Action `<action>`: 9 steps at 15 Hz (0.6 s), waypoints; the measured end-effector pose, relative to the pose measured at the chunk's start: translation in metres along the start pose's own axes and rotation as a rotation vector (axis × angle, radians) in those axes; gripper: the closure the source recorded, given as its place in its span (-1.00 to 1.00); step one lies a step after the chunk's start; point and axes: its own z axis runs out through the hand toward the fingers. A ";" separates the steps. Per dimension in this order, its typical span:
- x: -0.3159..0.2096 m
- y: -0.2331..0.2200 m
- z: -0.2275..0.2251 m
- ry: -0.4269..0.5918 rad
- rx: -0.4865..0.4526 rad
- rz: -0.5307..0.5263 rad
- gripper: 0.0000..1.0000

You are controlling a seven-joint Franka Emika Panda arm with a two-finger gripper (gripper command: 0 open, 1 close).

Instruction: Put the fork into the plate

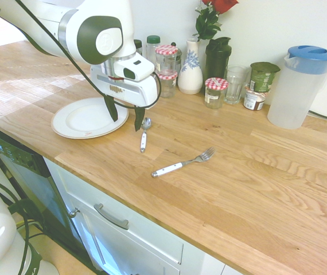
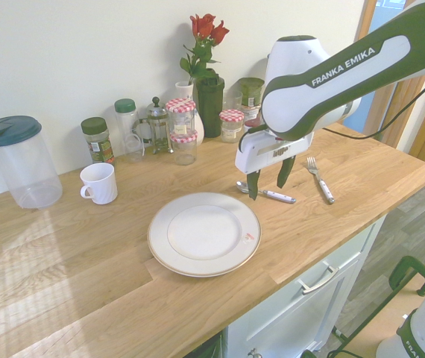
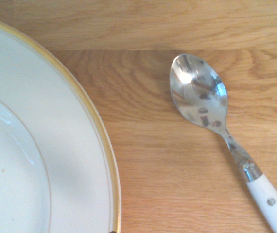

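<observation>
First exterior view: fork [image 1: 183, 162] slanting, tines toward the clear blue-lidded pitcher [image 1: 302, 86].

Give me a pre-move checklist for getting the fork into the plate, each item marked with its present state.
1. Two-finger claw open: ok.
2. Claw over the slim white-handled metal fork: not ok, it hovers nearer the white-handled round-bowled spoon.
3. Fork lying loose on the wooden counter: ok.
4. Wide cream-white round plate bare, ready to receive: ok.
5. Fork visible from the wrist: not ok, only spoon and plate show.
</observation>
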 end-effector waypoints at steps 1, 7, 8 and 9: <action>0.000 0.000 0.001 -0.004 -0.005 -0.002 -1.00; 0.027 0.020 -0.014 0.057 -0.130 0.145 -1.00; 0.026 0.026 -0.021 0.058 -0.149 0.185 -1.00; 0.024 0.032 -0.029 0.057 -0.164 0.221 -1.00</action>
